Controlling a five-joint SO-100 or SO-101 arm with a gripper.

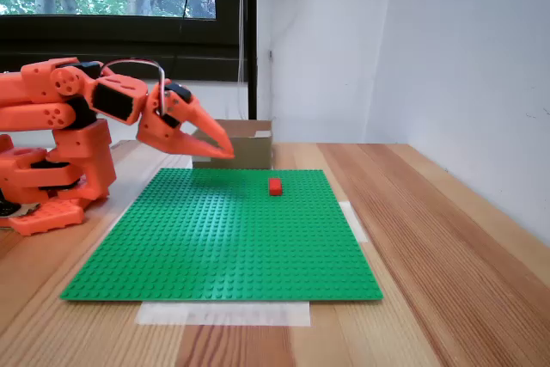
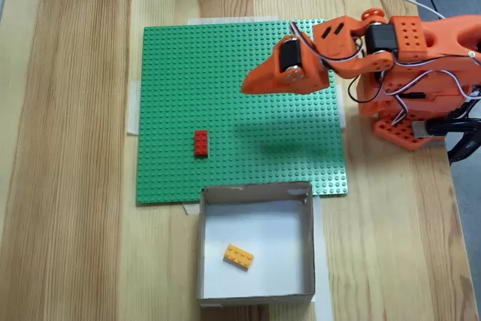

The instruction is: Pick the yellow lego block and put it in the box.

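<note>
The yellow lego block (image 2: 237,255) lies flat on the white floor of the box (image 2: 255,194), left of its middle in the top-down fixed view. In the side fixed view the box (image 1: 254,150) stands behind the green baseplate and its inside is hidden. My orange gripper (image 2: 246,88) hangs above the baseplate, away from the box, with its jaws together and nothing in them. Seen from the side, the gripper (image 1: 225,150) points down and to the right, in front of the box's left part.
A small red brick (image 2: 201,143) sits on the green studded baseplate (image 2: 195,65) between the gripper and the box; it shows as the red brick (image 1: 275,186) from the side too. The arm's base (image 2: 421,103) stands beside the plate. A white wall (image 1: 464,58) rises along the table's right.
</note>
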